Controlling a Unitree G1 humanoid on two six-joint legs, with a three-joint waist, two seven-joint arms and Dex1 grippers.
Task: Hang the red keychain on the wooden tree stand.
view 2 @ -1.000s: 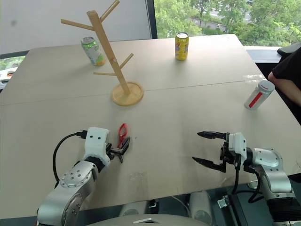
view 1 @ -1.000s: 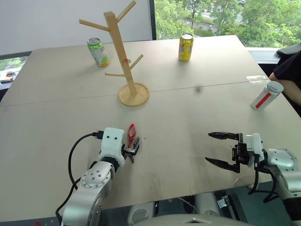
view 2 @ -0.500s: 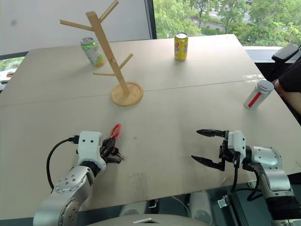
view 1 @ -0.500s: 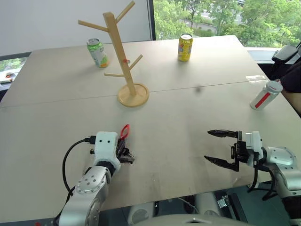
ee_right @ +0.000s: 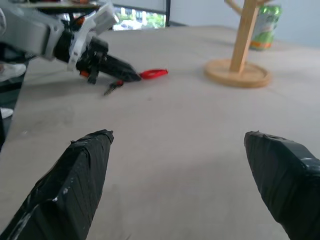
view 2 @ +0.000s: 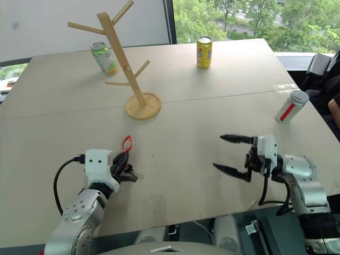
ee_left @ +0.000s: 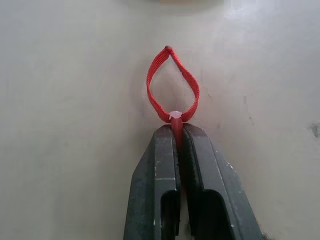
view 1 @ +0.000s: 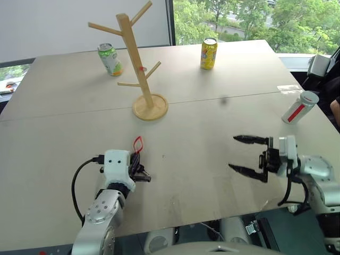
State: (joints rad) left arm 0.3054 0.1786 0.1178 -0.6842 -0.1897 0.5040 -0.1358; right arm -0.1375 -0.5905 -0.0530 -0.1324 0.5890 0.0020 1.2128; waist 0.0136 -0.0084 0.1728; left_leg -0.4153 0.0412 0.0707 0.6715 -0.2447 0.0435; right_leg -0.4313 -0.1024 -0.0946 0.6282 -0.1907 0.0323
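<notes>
Here, red keychain (ee_left: 172, 85) — thin teardrop loop, pinched in left jaws, right jaws wide.

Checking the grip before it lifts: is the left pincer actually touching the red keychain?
Touching. In the left wrist view the left pincer is shut on the red keychain, the strap clamped between its fingers.

The lower end of the red keychain (ee_left: 172, 87) is pinched out of sight between the fingers of the left gripper (ee_left: 178, 131), so its strap end cannot be seen there. The keychain's small key (ee_right: 112, 88) is too small to make out. Near the striped can (view 1: 300, 107), a person's arm (view 1: 335, 109) is cut off by the edge. The tree stand (ee_right: 241, 47) loses its upper part in the right wrist view.
</notes>
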